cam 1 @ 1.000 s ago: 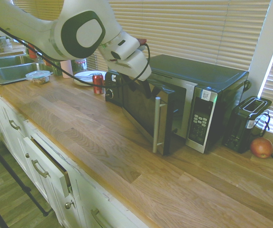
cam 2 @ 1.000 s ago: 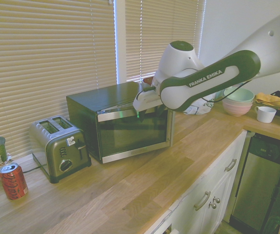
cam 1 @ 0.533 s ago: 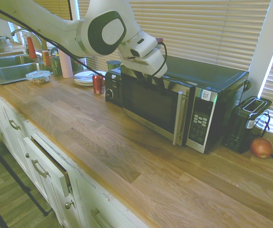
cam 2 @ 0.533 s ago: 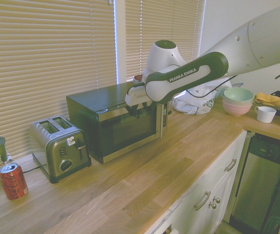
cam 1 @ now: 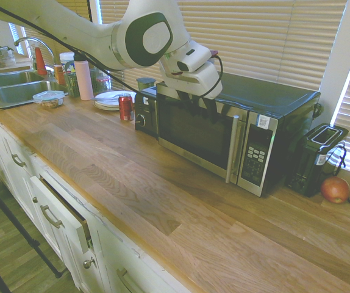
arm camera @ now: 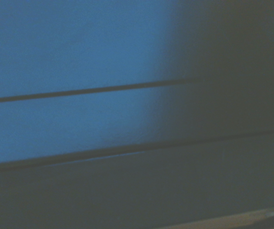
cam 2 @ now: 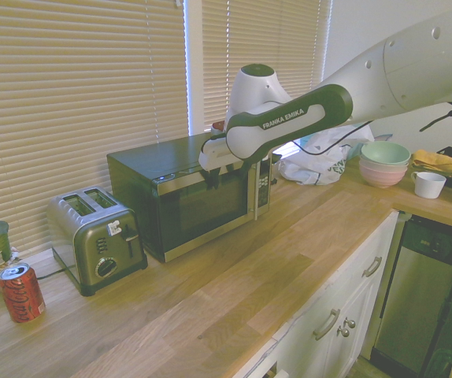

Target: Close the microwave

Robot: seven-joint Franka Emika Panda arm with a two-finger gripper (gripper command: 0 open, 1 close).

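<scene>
1st ext view: microwave (cam 1: pixel 266 91) sits on the counter (cam 1: pixel 102 165), back to the blinds (cam 1: pixel 254 36), btwn the toaster (cam 1: pixel 145 113) and the slotted black unit (cam 1: pixel 317 155); door (cam 1: pixel 193 131) looks flush or v nearly so, handle (cam 1: pixel 233 149) upright next to the panel (cam 1: pixel 258 151). Gripper (cam 1: pixel 194 104) is at the door's top edge, fingers apart, nothing btwn them. Step in hand, my read: last bit of the push. Best done w/ a short, firm press straight in on the handle-side half, away from the hinge, for more leverage; keep fingertips off the handle so they don't snag & drag the door back out

2nd ext view: gripper points down at the top front edge, open & empty here too; contact w/ the door can't be told for sure. Press evenly, w/o shoving the whole box back, then back off straight out. Front faces out to the counter's drawer side; long axis runs lengthwise along the counter, parallel to the blinds, hinge end by the toaster, panel at the far end

Wrist view: blurry, dark surface w/ bluish sheen & thin seams, prob microwave close up; latch not visible, so can't confirm it's caught
</scene>
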